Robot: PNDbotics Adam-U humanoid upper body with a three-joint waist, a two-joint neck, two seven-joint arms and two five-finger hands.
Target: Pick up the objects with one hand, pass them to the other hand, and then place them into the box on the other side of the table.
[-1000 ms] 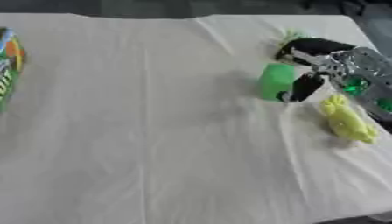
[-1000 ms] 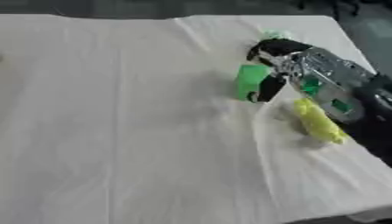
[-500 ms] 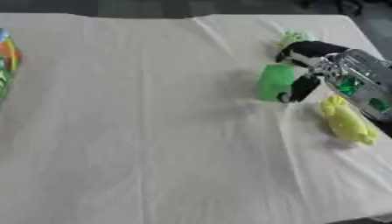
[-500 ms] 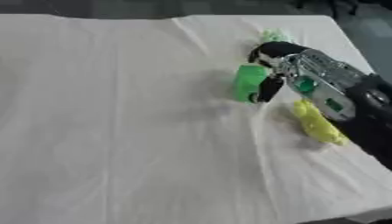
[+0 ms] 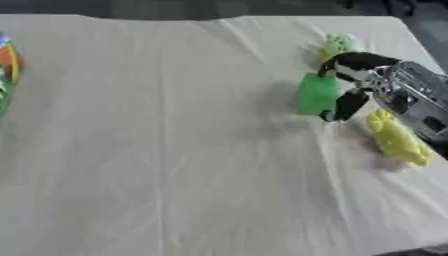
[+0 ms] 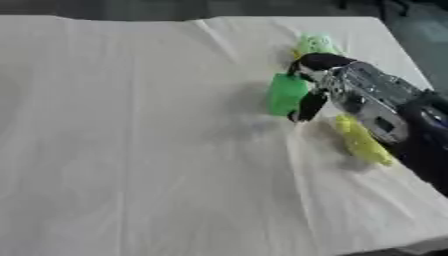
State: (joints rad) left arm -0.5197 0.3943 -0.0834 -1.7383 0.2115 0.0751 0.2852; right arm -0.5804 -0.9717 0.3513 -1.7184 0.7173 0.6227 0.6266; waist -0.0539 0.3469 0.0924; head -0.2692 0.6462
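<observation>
— Three green and yellow things on the right side of the white tablecloth [image 5: 175,150]. Right hand [image 5: 372,82] at the green block [image 5: 315,94], fingers above and thumb below, open round it. The block still on the cloth.

— So the first step, the picking up?

— By judgement, yes. No grasp made, nothing passed yet. Left hand absent from both views.

— And next?

— Probably a grasp and lift of the block, then a carry toward the middle of the table to meet the left hand. Needs care with the thumb [image 5: 346,106], which lies close to the cloth and to a fold there; could drag the cloth along.

— Other objects nearby?

— Yellow soft thing [image 5: 398,140] just beside the hand, on the near side, partly under the wrist. Pale green thing [image 6: 313,44] just behind the fingers, toward the far edge. Both near enough to be pushed by a sideways motion; safer straight up first.

— Room for moving?

— Plenty to the left: wide bare cloth between the block and the colourful box [image 5: 7,70], seen only as a strip at the left border. Well apart from the block, whole width of the table between.

— Edges?

— Right edge of the table [image 6: 398,45] near the hand, dark floor beyond. Far edge also close behind the pale green thing. Near edge visible at the lower right corner. Risk mostly on the right, if the yellow thing gets knocked outward.
</observation>
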